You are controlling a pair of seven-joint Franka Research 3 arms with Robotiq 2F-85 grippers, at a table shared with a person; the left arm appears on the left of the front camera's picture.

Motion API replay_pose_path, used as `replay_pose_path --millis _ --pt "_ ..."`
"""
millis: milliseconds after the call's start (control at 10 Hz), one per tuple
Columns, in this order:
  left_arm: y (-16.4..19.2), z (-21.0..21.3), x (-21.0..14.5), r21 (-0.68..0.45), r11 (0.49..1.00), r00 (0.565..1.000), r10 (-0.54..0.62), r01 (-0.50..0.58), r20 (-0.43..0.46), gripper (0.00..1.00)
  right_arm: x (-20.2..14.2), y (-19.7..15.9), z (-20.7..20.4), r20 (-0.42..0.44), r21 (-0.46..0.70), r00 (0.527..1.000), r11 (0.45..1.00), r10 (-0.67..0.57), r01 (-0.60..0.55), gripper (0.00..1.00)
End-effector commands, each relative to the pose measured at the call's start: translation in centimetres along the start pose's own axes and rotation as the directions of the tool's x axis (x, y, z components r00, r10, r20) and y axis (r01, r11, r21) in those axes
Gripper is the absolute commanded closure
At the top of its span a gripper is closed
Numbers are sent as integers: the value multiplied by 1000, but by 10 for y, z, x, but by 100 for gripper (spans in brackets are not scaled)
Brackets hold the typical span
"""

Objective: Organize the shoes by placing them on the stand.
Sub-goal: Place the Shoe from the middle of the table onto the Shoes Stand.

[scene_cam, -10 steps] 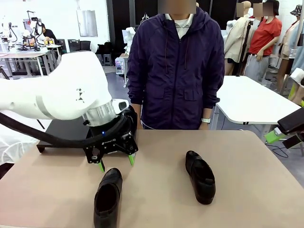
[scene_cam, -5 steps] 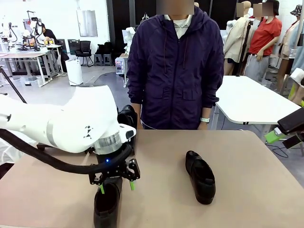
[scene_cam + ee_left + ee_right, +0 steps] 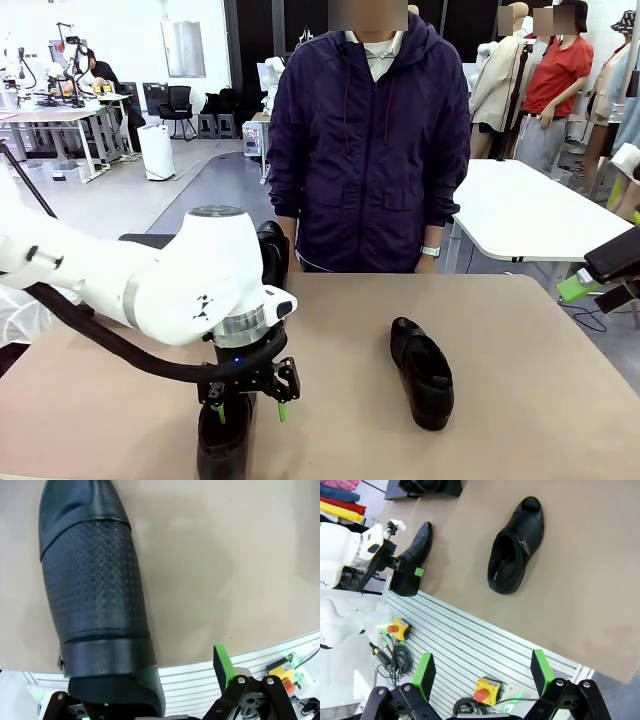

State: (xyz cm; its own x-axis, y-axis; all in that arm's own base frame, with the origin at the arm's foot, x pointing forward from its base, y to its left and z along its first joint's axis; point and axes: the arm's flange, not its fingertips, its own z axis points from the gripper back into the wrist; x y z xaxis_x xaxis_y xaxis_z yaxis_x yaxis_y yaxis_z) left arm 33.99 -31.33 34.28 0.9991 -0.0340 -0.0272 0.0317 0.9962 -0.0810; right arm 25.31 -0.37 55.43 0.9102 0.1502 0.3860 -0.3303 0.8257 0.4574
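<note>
One black shoe (image 3: pixel 222 445) lies at the table's near left, toe pointing away from me. My left gripper (image 3: pixel 251 411) hangs open over its heel end, one green fingertip in its opening, the other outside its right side. In the left wrist view the shoe (image 3: pixel 95 605) covers one finger, and the other pad (image 3: pixel 222 662) stands clear of its side. A second shoe (image 3: pixel 422 372) lies right of the middle. More black shoes (image 3: pixel 430 485) sit on the black stand (image 3: pixel 395 495) at the far left. My right gripper (image 3: pixel 482 672) is open and holds nothing, past the table's near right edge.
A person in a dark purple jacket (image 3: pixel 370 150) stands at the far edge, hands out of sight. Below the near edge are a ribbed metal frame (image 3: pixel 450 635), yellow stop-button boxes (image 3: pixel 487 690) and cables. A white table (image 3: pixel 530 210) stands behind on the right.
My left arm has come down over the left shoe. Its jaws stayed wide. Both shoes lie as before.
</note>
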Motion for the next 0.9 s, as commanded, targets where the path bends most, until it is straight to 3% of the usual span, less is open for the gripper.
replay_pose_path --millis 0,100,200,800 --pt "-10 -2 6 36 999 999 24 -25 22 27 1 -1 1 0 16 1000 1000 16 -16 0" --pt "-10 -2 6 51 998 999 26 -28 28 87 1 -1 1 0 16 1000 1000 16 -16 0" --pt "-9 -3 6 56 998 999 31 -32 31 100 1 -1 1 0 16 1000 1000 16 -16 0" --pt "-3 -1 7 120 990 997 61 -67 52 100 1 -1 1 0 16 1000 1000 16 -16 0"
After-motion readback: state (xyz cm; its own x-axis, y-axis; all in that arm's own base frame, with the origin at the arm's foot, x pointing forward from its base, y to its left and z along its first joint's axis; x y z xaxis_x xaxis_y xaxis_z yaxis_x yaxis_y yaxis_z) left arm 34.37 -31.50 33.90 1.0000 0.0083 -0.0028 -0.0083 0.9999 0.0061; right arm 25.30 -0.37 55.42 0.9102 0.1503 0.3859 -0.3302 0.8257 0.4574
